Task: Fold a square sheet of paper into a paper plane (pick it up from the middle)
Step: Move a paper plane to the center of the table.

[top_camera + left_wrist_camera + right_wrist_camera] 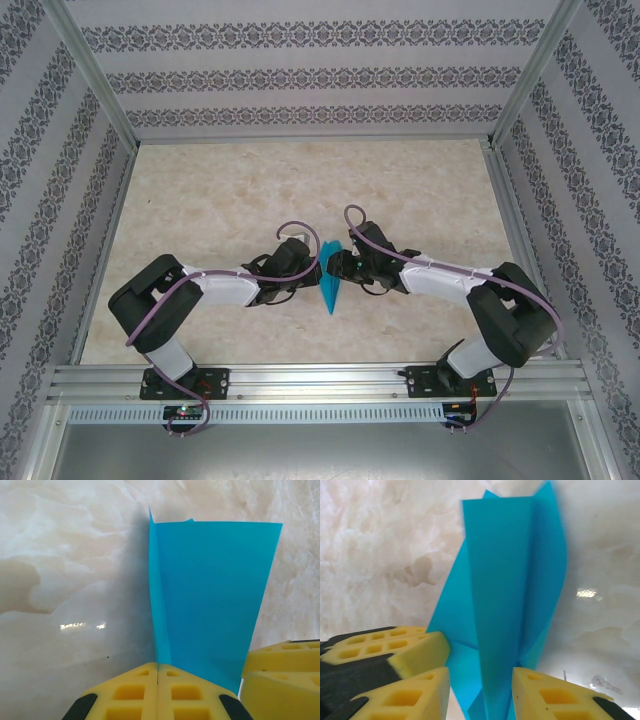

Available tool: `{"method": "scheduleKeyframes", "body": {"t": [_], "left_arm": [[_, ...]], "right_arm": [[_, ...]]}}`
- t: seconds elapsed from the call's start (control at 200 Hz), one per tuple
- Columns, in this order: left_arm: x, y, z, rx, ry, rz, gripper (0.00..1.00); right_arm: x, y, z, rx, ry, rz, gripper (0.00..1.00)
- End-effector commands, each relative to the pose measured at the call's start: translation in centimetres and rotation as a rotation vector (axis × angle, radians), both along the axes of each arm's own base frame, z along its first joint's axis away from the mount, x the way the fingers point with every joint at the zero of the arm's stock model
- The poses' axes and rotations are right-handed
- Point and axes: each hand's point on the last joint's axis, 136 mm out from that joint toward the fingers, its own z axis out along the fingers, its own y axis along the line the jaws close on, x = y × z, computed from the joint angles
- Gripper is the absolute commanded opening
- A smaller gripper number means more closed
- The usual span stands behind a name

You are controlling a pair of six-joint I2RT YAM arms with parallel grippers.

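Across the bottom of the patterned enclosure lies a pale, marble-look counter [250,190]. From its near edge the white-and-black left arm [225,285] and right arm [440,275] reach inward and meet near the middle. Between them sits the teal-blue paper plane [331,285], a narrow folded dart whose point faces the arm bases. Whether it touches the counter I cannot tell.

The left claw [158,672] is closed, with its yellow foam pads [130,695] pressed flat together and the plane's outer edge running down into the seam between them.

The right claw [481,672] has its pads [550,697] set apart on either side of the plane's folded body, right at the paper. Whether they squeeze it I cannot tell. Both claws sit just beside one another at the plane.
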Motion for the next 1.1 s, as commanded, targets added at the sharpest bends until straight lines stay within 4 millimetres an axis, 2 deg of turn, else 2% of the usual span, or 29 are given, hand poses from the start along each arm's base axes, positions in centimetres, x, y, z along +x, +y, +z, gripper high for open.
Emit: {"method": "scheduleKeyframes", "body": {"t": [0.0, 0.325, 0.51, 0.684, 0.804, 0.934, 1.099], "left_arm": [[0.8, 0.7, 0.5, -0.015, -0.021, 0.051, 0.00], [0.6, 1.3, -0.8, 0.010, 0.005, 0.072, 0.00], [0.4, 1.6, -1.6, 0.029, 0.020, 0.077, 0.00], [0.4, 2.0, -2.2, 0.042, 0.032, 0.085, 0.00], [0.3, 2.1, -2.6, 0.046, 0.039, 0.088, 0.00], [0.2, 2.1, -3.0, 0.049, 0.050, 0.089, 0.00], [0.2, 2.4, -3.5, 0.055, 0.070, 0.105, 0.00]], "right_arm": [[0.1, -0.6, -0.7, -0.072, 0.002, -0.007, 0.39], [0.1, -0.6, -1.3, -0.096, 0.010, 0.017, 0.48], [0.2, 0.0, -0.9, -0.075, -0.004, 0.041, 0.55], [0.7, -0.1, -0.6, -0.076, -0.021, 0.052, 0.56], [0.1, 0.8, -0.7, -0.020, -0.011, 0.088, 0.58], [-0.6, 0.9, -1.4, -0.004, 0.013, 0.098, 0.60], [-0.2, 0.5, -2.5, -0.002, 0.049, 0.068, 0.61]]}}
